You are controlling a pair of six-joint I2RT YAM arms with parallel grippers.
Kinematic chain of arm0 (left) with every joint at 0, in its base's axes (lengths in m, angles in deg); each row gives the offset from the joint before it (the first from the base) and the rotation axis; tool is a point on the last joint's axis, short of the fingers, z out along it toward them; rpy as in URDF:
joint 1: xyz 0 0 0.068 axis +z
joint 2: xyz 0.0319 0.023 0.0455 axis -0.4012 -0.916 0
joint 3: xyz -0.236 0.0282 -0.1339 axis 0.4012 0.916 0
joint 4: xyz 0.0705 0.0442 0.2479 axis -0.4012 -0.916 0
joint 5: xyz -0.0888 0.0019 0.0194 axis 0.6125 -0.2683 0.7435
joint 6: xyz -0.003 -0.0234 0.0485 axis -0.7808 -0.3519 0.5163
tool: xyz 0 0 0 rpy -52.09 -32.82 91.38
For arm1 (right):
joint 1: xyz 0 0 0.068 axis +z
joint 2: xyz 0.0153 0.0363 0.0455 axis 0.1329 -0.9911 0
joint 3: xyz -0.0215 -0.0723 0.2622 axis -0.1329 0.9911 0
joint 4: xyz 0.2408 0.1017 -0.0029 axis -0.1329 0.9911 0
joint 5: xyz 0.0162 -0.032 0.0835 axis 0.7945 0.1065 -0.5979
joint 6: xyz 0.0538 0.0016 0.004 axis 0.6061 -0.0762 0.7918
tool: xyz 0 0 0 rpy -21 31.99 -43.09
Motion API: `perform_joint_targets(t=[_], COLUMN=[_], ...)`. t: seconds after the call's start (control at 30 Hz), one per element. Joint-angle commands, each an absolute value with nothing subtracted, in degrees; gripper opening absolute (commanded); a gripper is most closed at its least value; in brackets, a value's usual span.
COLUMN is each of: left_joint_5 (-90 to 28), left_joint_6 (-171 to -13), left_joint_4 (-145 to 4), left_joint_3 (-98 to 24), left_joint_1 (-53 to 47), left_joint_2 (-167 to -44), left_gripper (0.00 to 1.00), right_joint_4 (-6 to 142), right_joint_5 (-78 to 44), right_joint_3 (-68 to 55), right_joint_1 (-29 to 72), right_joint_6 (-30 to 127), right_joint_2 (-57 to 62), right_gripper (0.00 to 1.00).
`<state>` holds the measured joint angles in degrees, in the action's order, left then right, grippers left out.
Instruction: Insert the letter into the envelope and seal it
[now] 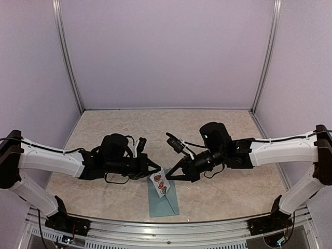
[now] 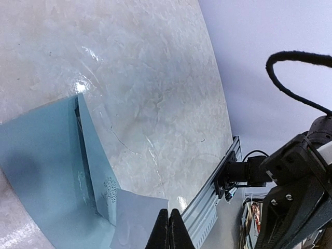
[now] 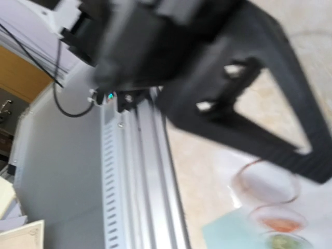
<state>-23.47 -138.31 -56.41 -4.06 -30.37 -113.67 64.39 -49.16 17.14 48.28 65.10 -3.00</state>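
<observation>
The teal envelope (image 1: 162, 205) lies near the table's front edge, between the two arms. In the left wrist view the envelope (image 2: 41, 155) has its flap (image 2: 96, 155) standing up. The letter does not show in any view. My left gripper (image 1: 157, 171) is shut on the top of a white strip of round stickers (image 1: 160, 183), and holds it over the envelope. The left wrist view shows the strip's plain back (image 2: 136, 218) running out from the left gripper (image 2: 169, 224). My right gripper (image 1: 168, 177) is shut, its tip beside the strip's upper end. Nothing shows between its fingers. The right wrist view is blurred; the strip (image 3: 275, 207) and the envelope (image 3: 233, 236) appear low right.
An aluminium rail (image 1: 166, 228) runs along the table's near edge, close to the envelope, and also shows as the rail (image 3: 140, 181) in the right wrist view. Pale walls and metal posts (image 1: 70, 67) enclose the marble table (image 1: 155, 124) on three sides.
</observation>
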Motion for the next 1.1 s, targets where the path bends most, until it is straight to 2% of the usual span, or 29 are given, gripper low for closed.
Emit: perform_joint_targets(t=[0.0, 0.2, 0.3, 0.37, 0.53, 0.7, 0.83, 0.97, 1.07], left_joint_5=[-25.87, -21.98, -18.25, -15.63, -12.70, -11.27, -10.83, -10.83, -10.84], left_joint_6=[-136.34, -135.42, -134.31, -134.47, -135.71, -136.74, -137.22, -137.42, -137.54], left_joint_4=[-57.89, -57.96, -57.90, -57.77, -57.01, -55.88, -55.35, -55.24, -55.21], left_joint_3=[-3.13, -1.90, -2.60, -3.07, -3.18, -3.27, -3.38, -3.44, -3.44], left_joint_1=[-29.33, -26.84, -26.96, -27.10, -27.57, -28.27, -28.64, -28.82, -28.91], left_joint_2=[-111.84, -108.57, -107.61, -107.15, -106.48, -106.17, -106.08, -105.99, -105.90], left_gripper=[0.00, 0.00, 0.00, 0.00, 0.00, 0.00, 0.00, 0.00, 0.00], right_joint_4=[60.64, 65.68, 66.32, 67.30, 67.34, 67.34, 67.34, 68.85, 68.93], right_joint_5=[-51.10, -42.34, -40.86, -39.57, -38.75, -39.12, -40.10, -41.13, -41.49], right_joint_3=[18.15, 16.37, 14.93, 12.95, 9.99, 9.23, 7.96, 7.05, 6.70], right_joint_1=[48.89, 48.87, 49.47, 50.96, 52.54, 52.57, 52.82, 53.08, 53.43], right_joint_6=[66.99, 65.05, 63.96, 62.35, 60.99, 60.31, 59.74, 59.29, 59.08], right_joint_2=[0.11, -1.88, -3.96, -5.41, -7.16, -7.76, -8.83, -9.96, -10.40], right_gripper=[0.00, 0.00, 0.23, 0.34, 0.46, 0.46, 0.39, 0.27, 0.26])
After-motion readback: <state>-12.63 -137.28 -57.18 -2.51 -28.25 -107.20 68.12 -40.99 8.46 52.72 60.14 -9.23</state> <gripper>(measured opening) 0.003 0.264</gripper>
